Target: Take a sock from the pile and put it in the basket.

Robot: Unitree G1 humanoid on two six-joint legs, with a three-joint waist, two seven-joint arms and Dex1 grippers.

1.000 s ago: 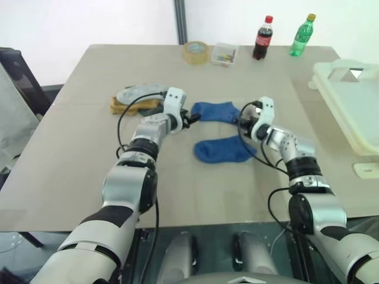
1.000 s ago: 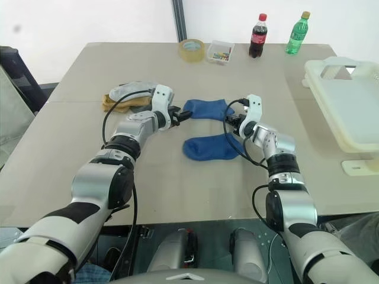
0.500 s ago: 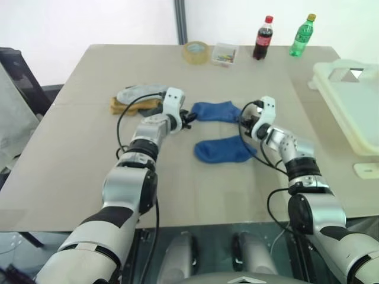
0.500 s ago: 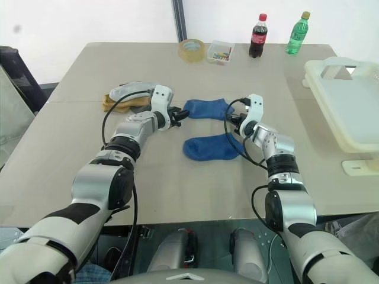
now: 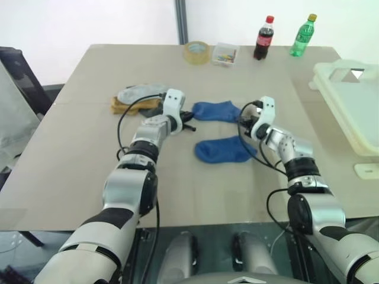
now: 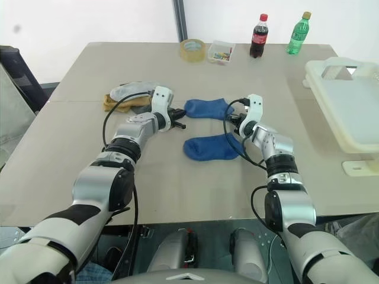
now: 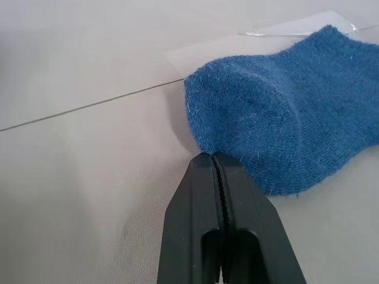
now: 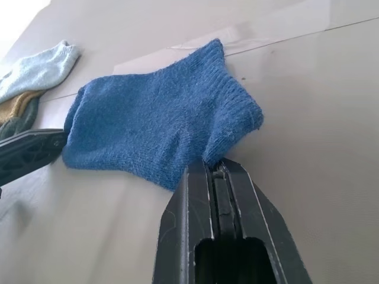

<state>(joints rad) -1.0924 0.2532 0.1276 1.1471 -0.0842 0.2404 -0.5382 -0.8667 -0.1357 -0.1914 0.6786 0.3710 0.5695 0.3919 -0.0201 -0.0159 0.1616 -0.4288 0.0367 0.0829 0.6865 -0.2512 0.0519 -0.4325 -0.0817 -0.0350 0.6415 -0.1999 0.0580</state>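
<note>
Basket (image 5: 353, 109), cream-white, sits at the table's right edge, well apart from both arms and unchanged from a second ago. Table (image 5: 77, 154), tan, carries everything else in the same places as before. Of the socks, the far blue sock (image 5: 217, 110) lies flat between the two grippers, and a second blue sock (image 5: 224, 149) lies just nearer, beside the right arm. The pile (image 5: 137, 98), now light grey over mustard yellow, rests on the left, just behind the left arm.

What has changed is the left gripper (image 7: 212, 158): a second ago its fingers stood apart at the toe end of the far blue sock, and now they are pressed together with the tips at that sock's edge; in the left wrist view no cloth shows between them, so the grip seems to have closed on nothing. The right gripper (image 8: 212, 167) has stayed put, its fingers together at the cuff end of the same sock; whether they pinch the cuff cannot be told.

Along the far edge stand a tape roll (image 5: 195, 52), a small clear box (image 5: 224, 54), a cola bottle (image 5: 263, 38) and a green bottle (image 5: 302, 36). Nothing lies between the socks and the basket.
</note>
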